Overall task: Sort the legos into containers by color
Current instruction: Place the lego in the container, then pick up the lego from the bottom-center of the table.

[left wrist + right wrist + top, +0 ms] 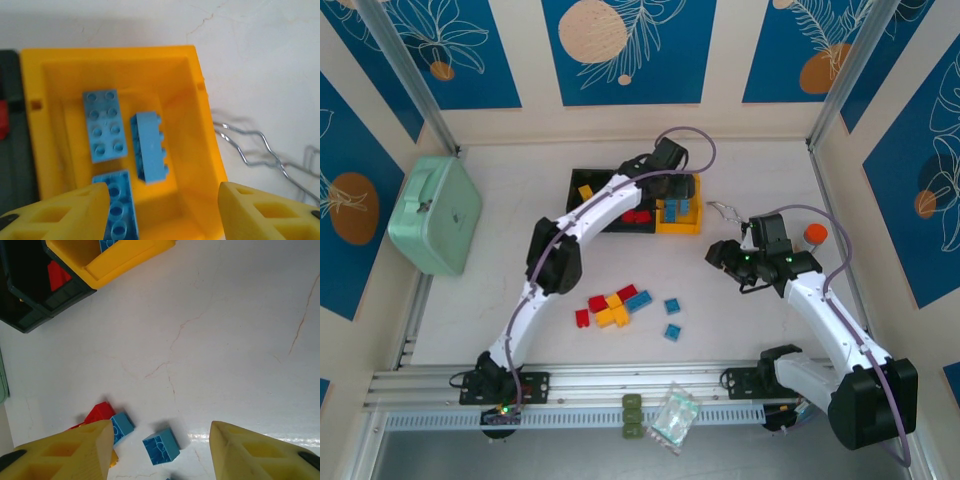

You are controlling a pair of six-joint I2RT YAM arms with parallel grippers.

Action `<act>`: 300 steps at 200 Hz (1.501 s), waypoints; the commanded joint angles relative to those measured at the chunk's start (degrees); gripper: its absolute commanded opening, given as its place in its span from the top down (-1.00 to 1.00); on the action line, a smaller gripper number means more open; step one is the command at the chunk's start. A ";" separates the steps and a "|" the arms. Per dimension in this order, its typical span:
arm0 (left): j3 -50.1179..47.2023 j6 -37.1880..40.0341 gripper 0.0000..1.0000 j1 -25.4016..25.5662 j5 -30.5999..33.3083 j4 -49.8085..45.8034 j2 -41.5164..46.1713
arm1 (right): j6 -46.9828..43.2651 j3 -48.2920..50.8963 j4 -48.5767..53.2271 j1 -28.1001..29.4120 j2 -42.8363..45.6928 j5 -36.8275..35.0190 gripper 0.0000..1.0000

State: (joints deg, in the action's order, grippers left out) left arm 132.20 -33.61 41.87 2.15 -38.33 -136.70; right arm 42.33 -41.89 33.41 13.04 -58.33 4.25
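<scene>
Left gripper (162, 200) hangs right over the yellow bin (210, 130), fingers spread, nothing between them. Right gripper (161, 432) is also spread and empty, hovering above the bare table (240, 340) with a loose blue brick (161, 447) just below it, lower centre of the wrist frame.

Risks:
- The left fingers hover above the bin mouth, so a sloppy move could clip the wall and shove the whole joined row.
- The wire clip (250, 145) lies just right of the bin, and a sideways exit could snag it.
- The right gripper's target has a second blue brick (121, 426) and a red brick (100, 412) near it, so a wide descent may nudge or pinch a neighbour.
- Both arms reach toward mid-table, so collision is possible if both go for the pile.

Legos:
- Three blue ones in the yellow bin: one flat, studs up (105, 125); one tipped on its side (150, 147); one partly under the left finger (117, 205).
- The black bins (588, 176) hold red bricks (638, 215) and a yellow brick (585, 192). These are probably in separate compartments, but the arm covers the divider.
- The unsorted pile (612, 312) sits mid-frame in the top view, mixing red, yellow and blue, with two blue singles (672, 318) just to its right.
</scene>
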 commanded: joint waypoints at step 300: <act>-82.27 -6.07 -0.30 -9.75 -19.99 17.13 59.64 | -10.34 -18.65 8.94 30.93 -34.46 -17.44 0.34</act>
State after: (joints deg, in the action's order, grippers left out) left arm 50.87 -38.79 32.67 -17.76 -22.65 -76.69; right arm 33.36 -57.63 40.01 44.86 -94.45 -11.94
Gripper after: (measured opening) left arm 0.652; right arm 0.337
